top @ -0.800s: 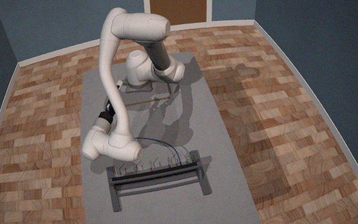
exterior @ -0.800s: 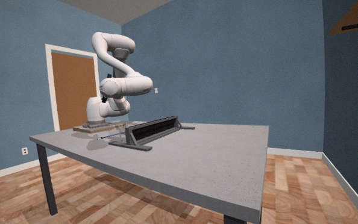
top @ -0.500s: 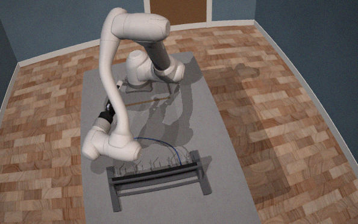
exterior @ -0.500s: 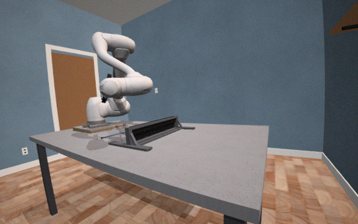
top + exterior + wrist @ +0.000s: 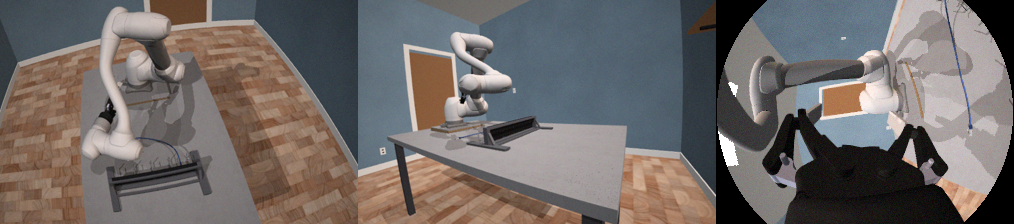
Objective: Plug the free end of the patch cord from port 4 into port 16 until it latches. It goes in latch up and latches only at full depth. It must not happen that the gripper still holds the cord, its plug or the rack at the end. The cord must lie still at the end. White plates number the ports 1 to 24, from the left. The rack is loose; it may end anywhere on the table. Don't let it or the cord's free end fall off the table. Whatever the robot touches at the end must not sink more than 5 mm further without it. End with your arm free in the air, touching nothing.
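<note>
The dark grey rack [image 5: 157,177] [image 5: 510,129] stands on the grey table [image 5: 229,168] [image 5: 569,156] near the middle of its length. The blue patch cord [image 5: 169,146] [image 5: 467,136] [image 5: 958,63] arcs from the back of the rack's right part across the table behind it. In the wrist view its free end [image 5: 972,127] lies on the table. In the top view that end is hidden behind the arm. My gripper [image 5: 108,105] [image 5: 462,99] [image 5: 855,113] is open and empty. It hangs in the air above the table's left side, points towards the robot's base, and is well away from the cord and the rack.
The robot's base [image 5: 140,72] [image 5: 452,112] stands on a wooden plate [image 5: 448,129] at the table's far end. The arm's wrist joint [image 5: 114,146] hangs just behind the rack's left part. The table's left edge is close under the gripper. Several small grey stubs [image 5: 152,164] stick up behind the rack.
</note>
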